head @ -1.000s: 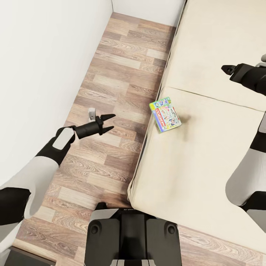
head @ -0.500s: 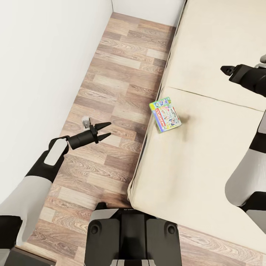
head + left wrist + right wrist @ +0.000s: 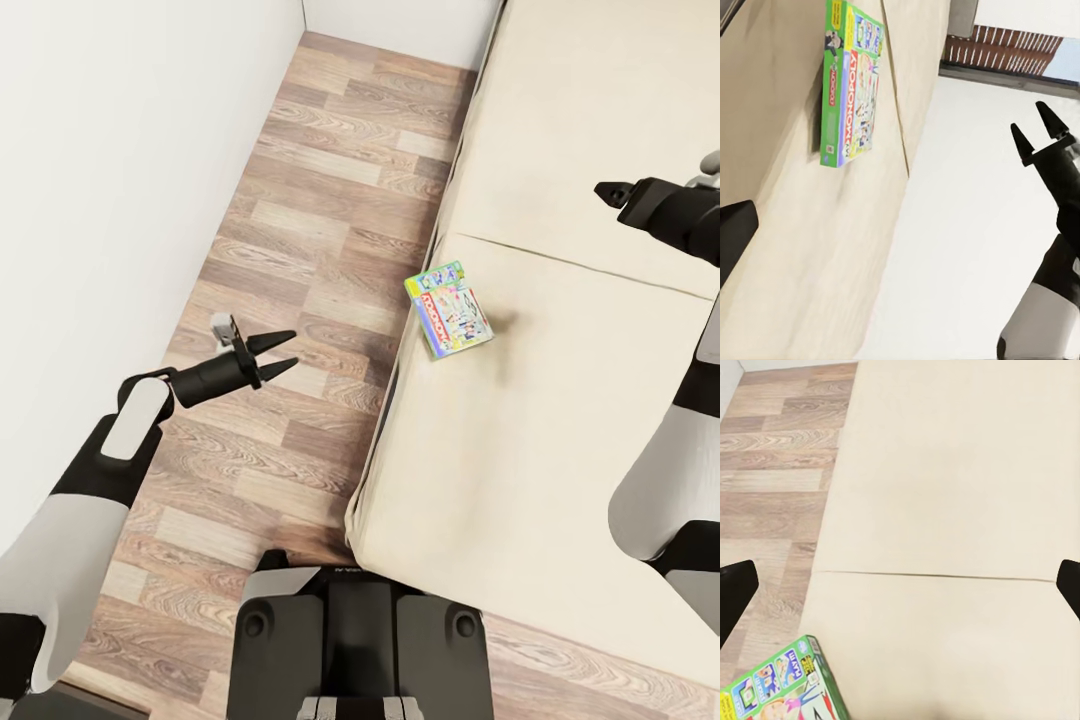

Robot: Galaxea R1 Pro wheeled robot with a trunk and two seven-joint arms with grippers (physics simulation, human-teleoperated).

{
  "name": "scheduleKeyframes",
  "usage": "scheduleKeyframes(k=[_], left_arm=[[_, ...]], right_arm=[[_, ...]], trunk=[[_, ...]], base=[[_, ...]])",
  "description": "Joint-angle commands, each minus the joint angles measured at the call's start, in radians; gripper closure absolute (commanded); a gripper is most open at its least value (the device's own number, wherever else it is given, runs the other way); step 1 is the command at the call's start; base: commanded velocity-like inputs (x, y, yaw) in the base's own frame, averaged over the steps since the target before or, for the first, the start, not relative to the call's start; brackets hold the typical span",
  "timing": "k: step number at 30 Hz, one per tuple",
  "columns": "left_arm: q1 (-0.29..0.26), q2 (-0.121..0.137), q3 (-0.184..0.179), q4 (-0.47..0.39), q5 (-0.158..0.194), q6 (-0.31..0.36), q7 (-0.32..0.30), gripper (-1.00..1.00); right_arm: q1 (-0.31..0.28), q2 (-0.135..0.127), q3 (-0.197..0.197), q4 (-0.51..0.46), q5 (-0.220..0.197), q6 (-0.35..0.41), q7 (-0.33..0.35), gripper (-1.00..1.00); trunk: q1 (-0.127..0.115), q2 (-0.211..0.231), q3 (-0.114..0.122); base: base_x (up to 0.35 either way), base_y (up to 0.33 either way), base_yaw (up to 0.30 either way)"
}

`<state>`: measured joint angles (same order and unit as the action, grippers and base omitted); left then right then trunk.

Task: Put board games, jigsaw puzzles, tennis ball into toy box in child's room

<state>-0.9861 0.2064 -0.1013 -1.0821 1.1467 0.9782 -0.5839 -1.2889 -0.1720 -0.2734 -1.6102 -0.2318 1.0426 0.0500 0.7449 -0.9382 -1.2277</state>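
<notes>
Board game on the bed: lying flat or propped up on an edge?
Lying flat. The board game rests face-up on the bed near its floor-side edge, printed cover showing from above, no claw touching it.

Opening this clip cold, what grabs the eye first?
The brightly printed Monopoly board game lying flat near the edge of the beige bed, the only colourful thing there. The left tool hangs open over the wood-plank floor beside the bed, apart from the game; the right tool hangs over the mattress farther in.
</notes>
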Motion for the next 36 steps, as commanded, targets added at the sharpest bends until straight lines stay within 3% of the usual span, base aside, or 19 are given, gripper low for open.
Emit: scheduleKeyframes(k=[1,12,20,27,36], left_arm=[[0.000,0.001,-0.001,0.000,-0.001,0.002,-0.004,-1.00],[0.000,-0.002,-0.001,-0.024,0.001,0.008,-0.005,-1.00],[-0.015,-0.003,0.000,-0.012,0.002,0.009,-0.006,-1.00],[-0.057,-0.006,-0.003,0.062,-0.004,0.007,-0.006,-1.00],[-0.117,-0.023,-0.009,0.157,-0.009,0.004,-0.004,-1.00]], right_arm=[[-0.001,0.000,-0.001,0.000,0.002,0.005,0.005,-1.00],[0.001,0.004,0.001,-0.002,0.002,0.005,0.005,-1.00],[0.001,0.031,0.001,-0.002,0.002,0.005,0.005,-1.00],[0.021,0.054,0.003,-0.002,0.002,0.005,0.005,-1.00],[0.031,0.064,0.002,-0.002,0.002,0.005,0.005,-1.00]], trunk=[[0.004,-0.008,-0.004],[0.046,-0.085,-0.038],[0.077,-0.141,-0.063],[0.104,-0.190,-0.085],[0.138,-0.253,-0.113]], base=[[0.000,0.000,0.000],[0.000,0.000,0.000],[0.000,0.000,0.000],[0.000,0.000,0.000],[0.000,0.000,0.000]])
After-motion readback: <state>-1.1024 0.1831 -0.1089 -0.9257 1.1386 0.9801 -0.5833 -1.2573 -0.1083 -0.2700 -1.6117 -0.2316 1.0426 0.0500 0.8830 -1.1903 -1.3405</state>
